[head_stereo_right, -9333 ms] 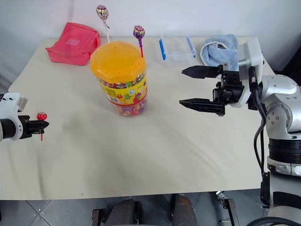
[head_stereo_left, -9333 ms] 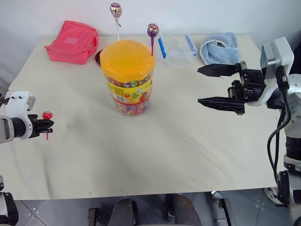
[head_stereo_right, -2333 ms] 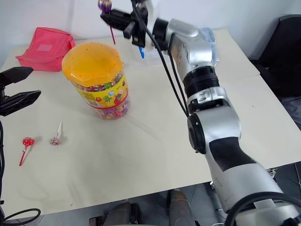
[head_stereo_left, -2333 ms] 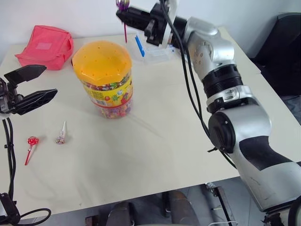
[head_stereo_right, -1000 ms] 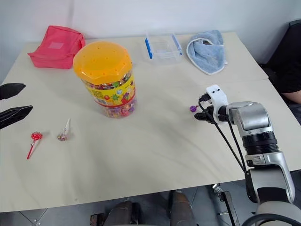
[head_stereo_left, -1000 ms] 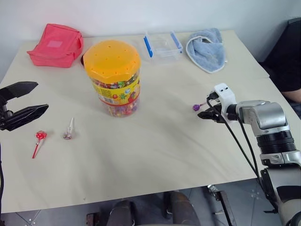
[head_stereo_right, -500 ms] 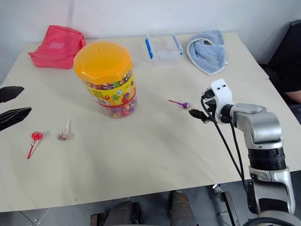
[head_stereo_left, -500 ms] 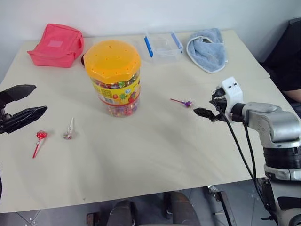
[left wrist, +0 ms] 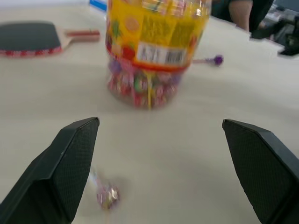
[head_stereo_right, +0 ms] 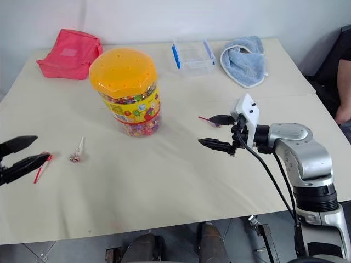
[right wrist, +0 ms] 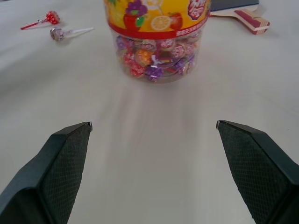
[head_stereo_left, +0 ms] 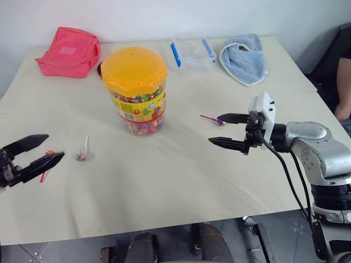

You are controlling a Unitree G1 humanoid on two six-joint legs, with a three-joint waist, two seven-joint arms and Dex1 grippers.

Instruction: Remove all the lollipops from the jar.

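On the beige table (head_stereo_left: 181, 175) both grippers gape wide, empty. The red lollipop (head_stereo_right: 41, 166) lies by the left gripper (head_stereo_left: 37, 154), the pink one (head_stereo_left: 84, 150) beyond. The purple lollipop (head_stereo_left: 213, 119) lies just past the right gripper (head_stereo_left: 221, 129). Farther off stands the jar (head_stereo_left: 135, 87).

— From my screen, I'd call this a plain test room, not a home. A cream table (head_stereo_left: 181, 181) stands against a bare white wall (head_stereo_left: 164, 16).

— What else tells you?

— Grey floor tiles (head_stereo_left: 66, 252) at the bottom edge, a black chair (head_stereo_left: 332, 49) at the right, and unrelated props along the table's top: red pouch (head_stereo_left: 68, 52), clear box (head_stereo_left: 192, 53), blue towel (head_stereo_left: 244, 52).
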